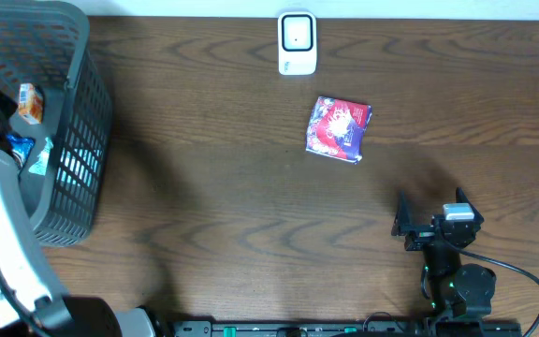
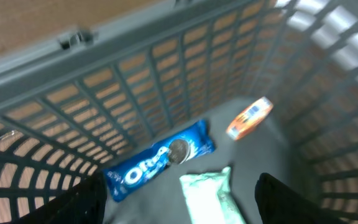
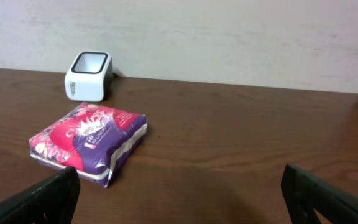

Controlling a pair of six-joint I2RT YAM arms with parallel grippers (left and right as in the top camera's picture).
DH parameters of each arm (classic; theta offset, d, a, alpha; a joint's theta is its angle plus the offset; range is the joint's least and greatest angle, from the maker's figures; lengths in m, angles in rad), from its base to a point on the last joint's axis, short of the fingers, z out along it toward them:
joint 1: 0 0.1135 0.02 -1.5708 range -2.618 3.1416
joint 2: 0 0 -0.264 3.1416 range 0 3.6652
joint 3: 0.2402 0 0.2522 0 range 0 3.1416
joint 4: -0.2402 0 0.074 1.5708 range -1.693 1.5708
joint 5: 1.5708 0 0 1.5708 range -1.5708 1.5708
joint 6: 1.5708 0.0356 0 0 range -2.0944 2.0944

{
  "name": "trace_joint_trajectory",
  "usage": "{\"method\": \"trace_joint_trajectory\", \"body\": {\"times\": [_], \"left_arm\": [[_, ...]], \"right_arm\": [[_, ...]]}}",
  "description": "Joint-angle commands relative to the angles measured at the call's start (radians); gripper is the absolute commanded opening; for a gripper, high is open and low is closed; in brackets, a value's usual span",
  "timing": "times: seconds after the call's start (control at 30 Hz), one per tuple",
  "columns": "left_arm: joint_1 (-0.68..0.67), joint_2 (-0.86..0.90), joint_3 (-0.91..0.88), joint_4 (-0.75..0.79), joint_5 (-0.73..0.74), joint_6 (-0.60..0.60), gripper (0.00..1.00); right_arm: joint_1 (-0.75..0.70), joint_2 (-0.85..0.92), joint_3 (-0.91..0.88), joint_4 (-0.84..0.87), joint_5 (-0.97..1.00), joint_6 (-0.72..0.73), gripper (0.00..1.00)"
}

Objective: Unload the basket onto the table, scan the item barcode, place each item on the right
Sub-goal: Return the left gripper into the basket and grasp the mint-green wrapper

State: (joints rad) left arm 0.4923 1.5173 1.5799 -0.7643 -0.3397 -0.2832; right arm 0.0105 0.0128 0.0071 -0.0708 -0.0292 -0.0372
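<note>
Left gripper [image 2: 180,186] is above the grey plastic lattice basket [image 1: 82,159] at the bench's left end. Jaws are apart with nothing between them, above the contents. In the basket:
- a blue Oreo biscuit pack [image 2: 160,160] lies against the wall
- a pale green soft wrapper [image 2: 207,193] sits just beside it, under the jaws
- a small orange-and-white packet [image 2: 249,117] lies further in

Right gripper [image 3: 180,180] is low over the dark wood bench [image 1: 204,187], near the front right. Jaws are spread wide and empty.

The red-and-purple flat plastic packet [image 1: 339,128] lies flat on the bench. It is clear of both grippers, ahead of the right one. The white boxy barcode scanner [image 1: 297,42] stands near the packet at the back edge, not touching it. No barcode is readable in any view.
</note>
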Motion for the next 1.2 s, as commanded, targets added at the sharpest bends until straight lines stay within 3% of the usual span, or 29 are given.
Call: {"method": "trace_joint_trajectory", "body": {"times": [0.0,0.13,0.2,0.3,0.6,0.83,1.0,1.07,1.17], "left_arm": [[0.054,0.094,0.005,-0.034,0.121,0.013,0.76],[0.062,0.202,0.005,-0.066,0.25,0.002,0.76],[0.051,0.266,0.004,-0.084,0.254,-0.062,0.75],[0.027,0.348,0.002,-0.084,0.249,-0.108,0.69],[-0.032,0.518,0.001,-0.063,0.229,-0.142,0.69],[-0.037,0.599,-0.002,-0.065,0.114,-0.148,0.67],[-0.038,0.605,-0.005,-0.072,0.114,-0.148,0.38],[-0.038,0.605,-0.005,-0.074,0.114,-0.148,0.08],[-0.037,0.581,0.011,-0.101,0.116,-0.148,0.07]], "right_arm": [[0.003,-0.004,-0.002,-0.004,0.001,-0.002,0.99],[0.003,-0.004,-0.002,-0.004,0.001,-0.002,0.99],[0.002,-0.004,-0.002,-0.004,0.001,-0.002,0.99],[0.002,-0.004,-0.002,-0.004,0.001,-0.002,0.99],[0.003,-0.004,-0.002,-0.004,0.001,-0.002,0.99],[0.003,-0.004,-0.002,-0.004,0.001,-0.002,0.99],[0.003,-0.004,-0.002,-0.004,0.001,-0.002,0.99],[0.002,-0.004,-0.002,-0.004,0.001,-0.002,0.99],[0.002,-0.004,-0.002,-0.004,0.001,-0.002,0.99]]}}
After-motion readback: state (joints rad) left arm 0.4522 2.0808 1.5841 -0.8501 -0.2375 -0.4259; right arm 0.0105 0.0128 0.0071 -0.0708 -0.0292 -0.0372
